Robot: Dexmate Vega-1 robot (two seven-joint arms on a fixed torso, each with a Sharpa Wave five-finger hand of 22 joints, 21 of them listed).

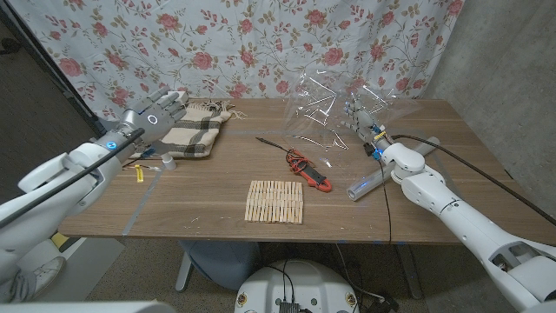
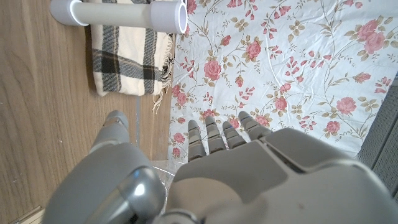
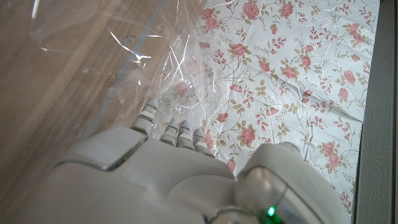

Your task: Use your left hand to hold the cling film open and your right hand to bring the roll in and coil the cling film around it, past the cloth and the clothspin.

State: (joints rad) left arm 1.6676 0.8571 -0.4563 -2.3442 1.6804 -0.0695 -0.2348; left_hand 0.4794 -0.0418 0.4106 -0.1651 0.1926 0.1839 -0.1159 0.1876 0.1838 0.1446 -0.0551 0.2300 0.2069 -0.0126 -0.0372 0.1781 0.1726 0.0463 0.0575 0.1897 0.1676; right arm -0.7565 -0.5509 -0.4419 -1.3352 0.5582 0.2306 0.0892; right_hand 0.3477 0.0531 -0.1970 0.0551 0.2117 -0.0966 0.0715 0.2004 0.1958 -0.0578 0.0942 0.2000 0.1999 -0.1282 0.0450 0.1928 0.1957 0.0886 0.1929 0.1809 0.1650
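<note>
A crumpled sheet of cling film (image 1: 323, 109) stands up off the table at the back right, and its lower edge trails on the wood (image 3: 93, 56). My right hand (image 1: 360, 122) is open at the sheet's right side, not gripping the film. A clear tube, the roll (image 1: 366, 183), lies on the table beside my right forearm. My left hand (image 1: 155, 114) hovers open over the checked cloth (image 1: 193, 128) at the back left, with its fingers (image 2: 221, 134) spread and nothing in them. A block of wooden clothespins (image 1: 275, 202) lies at the front middle.
A grey tube with white ends (image 2: 118, 11) lies front to back across the cloth. A red and black tool (image 1: 314, 172) and a thin black stick (image 1: 274, 143) lie in the middle. A small yellow piece (image 1: 142, 172) sits front left. Flowered curtain (image 1: 287, 43) behind.
</note>
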